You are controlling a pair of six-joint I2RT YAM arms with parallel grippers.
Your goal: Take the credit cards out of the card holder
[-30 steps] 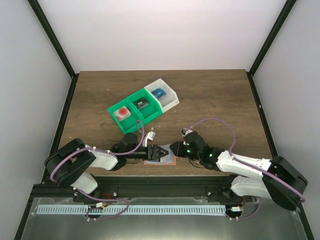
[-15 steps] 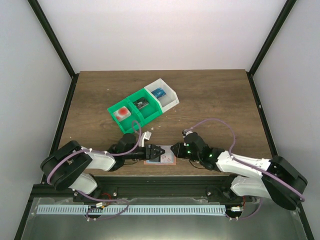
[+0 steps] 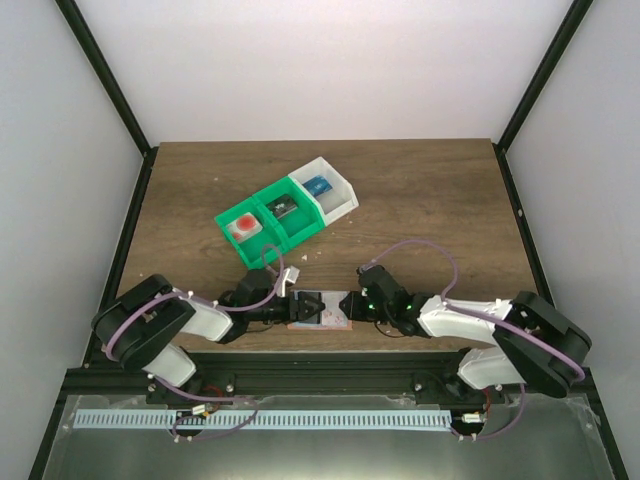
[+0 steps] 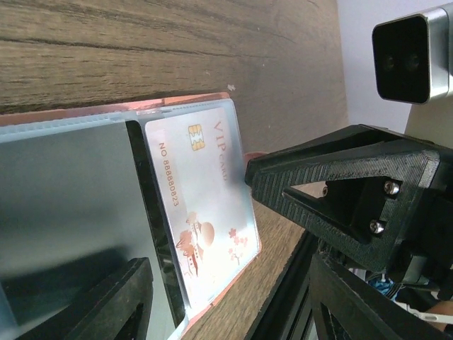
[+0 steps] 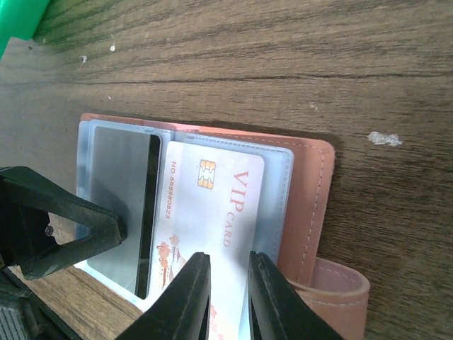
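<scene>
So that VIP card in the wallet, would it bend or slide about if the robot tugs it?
Probably stiff: the VIP card lies dead flat with straight edges, so it should hardly flex. It looks thin and smooth, so likely light and slippery to pinch. Its clear sleeve covers it closely, so the salmon card holder may drag along.

whitish card | "VIP CARD" | "NO 8888…", later digits unclear

Looks to me like a robotics lab cell: white panels at nine, twelve and three o'clock, black frame posts, wood-grain table.
</scene>
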